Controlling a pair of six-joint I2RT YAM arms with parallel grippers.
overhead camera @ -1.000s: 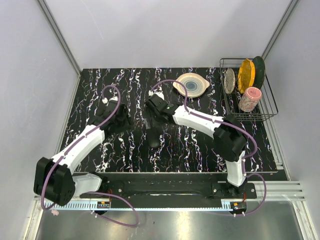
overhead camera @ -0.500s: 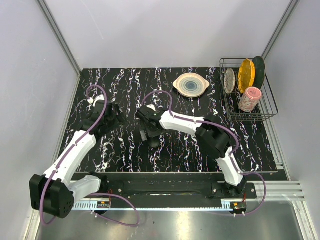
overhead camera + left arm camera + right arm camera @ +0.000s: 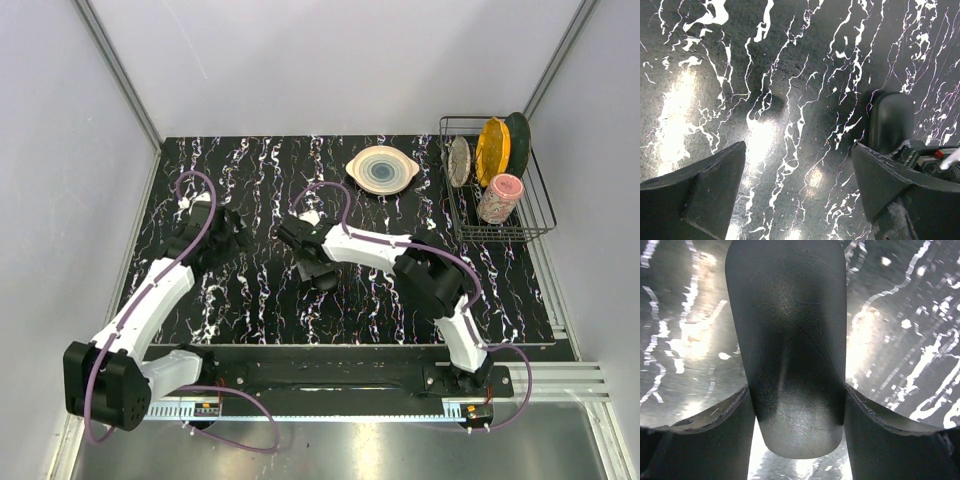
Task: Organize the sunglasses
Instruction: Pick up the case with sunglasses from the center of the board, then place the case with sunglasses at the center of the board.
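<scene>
Closed black case point(image 3: 785, 315) clamped in right pincer point(image 3: 796, 395); left pincer point(image 3: 797, 147) gapes over the desk point(image 3: 790, 60)
Only the right wrist view shows both fingers point(image 3: 715, 440) pressed to the case's sides; from overhead the arm hides them. The sunglasses show in no view. A second ago the left pincer hung nearer the case; it has drawn back left. A cream plate point(image 3: 382, 169) lies at the back, near the dish rack point(image 3: 500, 237) at far right.

The case point(image 3: 790, 340) lies mid-tabletop point(image 3: 250, 170), touched on both sides by the fingers point(image 3: 705, 440) of the right gripper point(image 3: 796, 386). The left gripper point(image 3: 800, 150) hangs to its left, apart. Behind the case sits a plate point(image 3: 382, 169). In the far right corner a rack point(image 3: 547, 215) holds dishes point(image 3: 492, 150) and a cup point(image 3: 500, 198).
</scene>
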